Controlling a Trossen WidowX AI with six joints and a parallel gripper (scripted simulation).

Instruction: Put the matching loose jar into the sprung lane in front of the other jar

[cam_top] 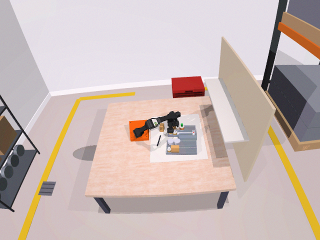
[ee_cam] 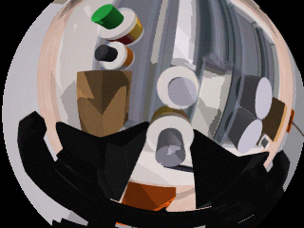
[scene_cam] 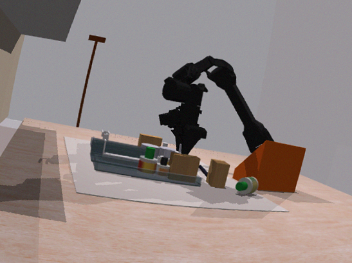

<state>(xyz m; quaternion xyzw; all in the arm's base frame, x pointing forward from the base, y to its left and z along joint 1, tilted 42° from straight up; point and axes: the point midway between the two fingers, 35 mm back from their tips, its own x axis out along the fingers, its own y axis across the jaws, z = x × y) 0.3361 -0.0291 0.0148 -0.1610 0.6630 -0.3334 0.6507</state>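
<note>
A warehouse or stockroom work cell: yellow floor tape (cam_top: 49, 165) borders the wooden desk (cam_top: 144, 178), with a pallet rack (cam_top: 273, 49) of grey cartons, a wire shelf unit (cam_top: 24, 134) and a red toolbox (cam_top: 187, 86) around it.

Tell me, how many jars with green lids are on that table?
2. An upright jar stands at the near edge of the grey tray; a tipped jar lies on the white mat by the orange base. Others may be hidden.
</note>
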